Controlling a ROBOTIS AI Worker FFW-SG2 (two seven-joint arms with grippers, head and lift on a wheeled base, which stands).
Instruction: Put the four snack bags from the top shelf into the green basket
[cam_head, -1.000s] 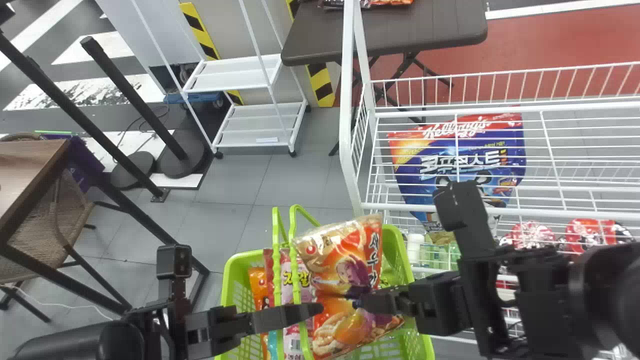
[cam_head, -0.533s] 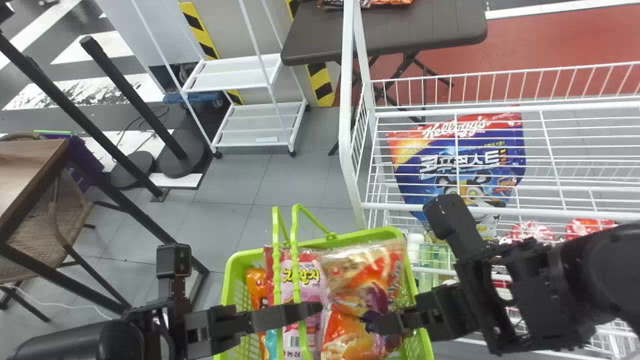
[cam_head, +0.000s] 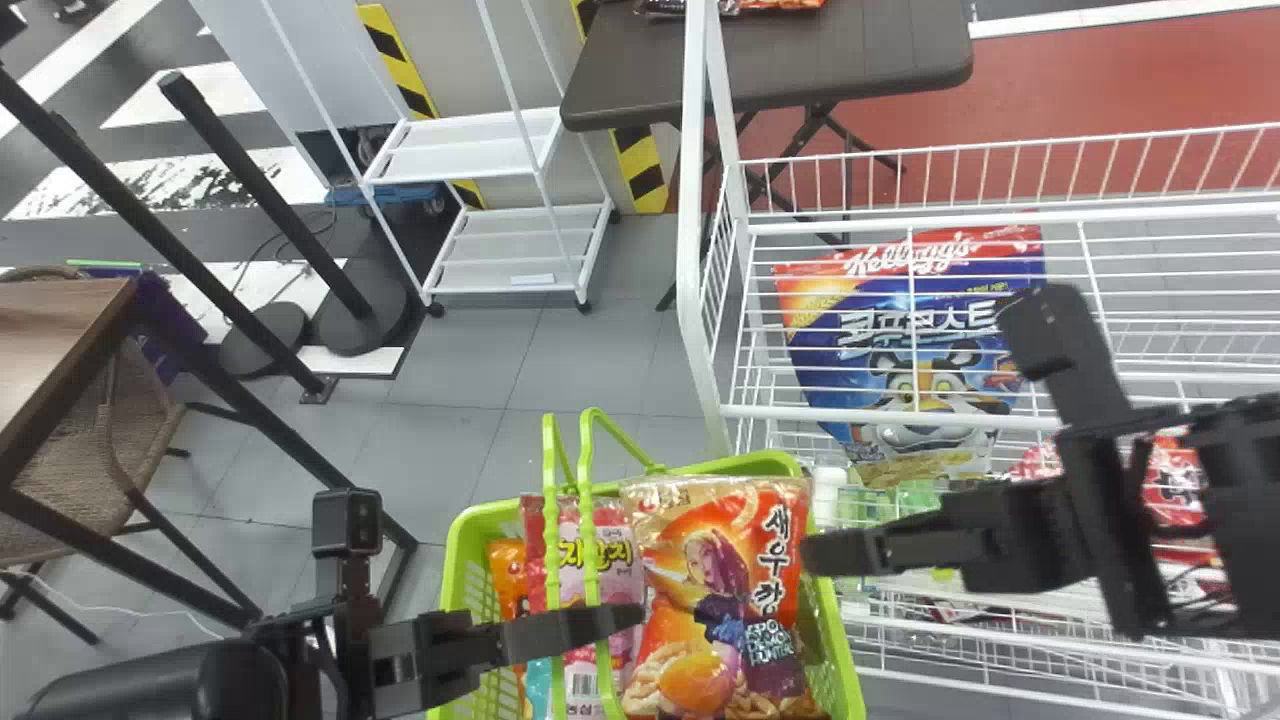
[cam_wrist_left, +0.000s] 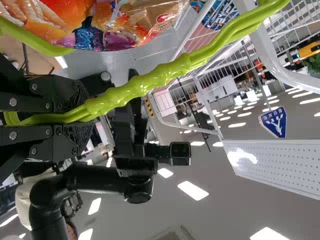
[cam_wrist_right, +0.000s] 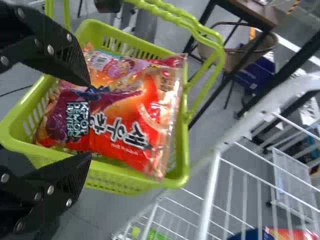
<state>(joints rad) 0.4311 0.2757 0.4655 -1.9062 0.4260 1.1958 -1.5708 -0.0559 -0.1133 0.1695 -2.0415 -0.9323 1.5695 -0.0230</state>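
We hold the green basket (cam_head: 735, 465) by its handles (cam_head: 587, 500), grasped in our left claw (cam_head: 638, 618). Our right claw (cam_head: 810, 553) is released, its jaws apart, just beside the red-orange shrimp snack bag (cam_head: 715, 610). That bag lies in the basket, beside the pink snack bag (cam_head: 624, 570); an orange snack bag (cam_head: 508, 567) sits at the basket's left side.

Orange-red snack bag (cam_wrist_right: 127, 112) in green basket (cam_wrist_right: 117, 180), another bag (cam_wrist_right: 116, 65) apparently beneath, right gripper (cam_head: 808, 553) near, fingers apart.
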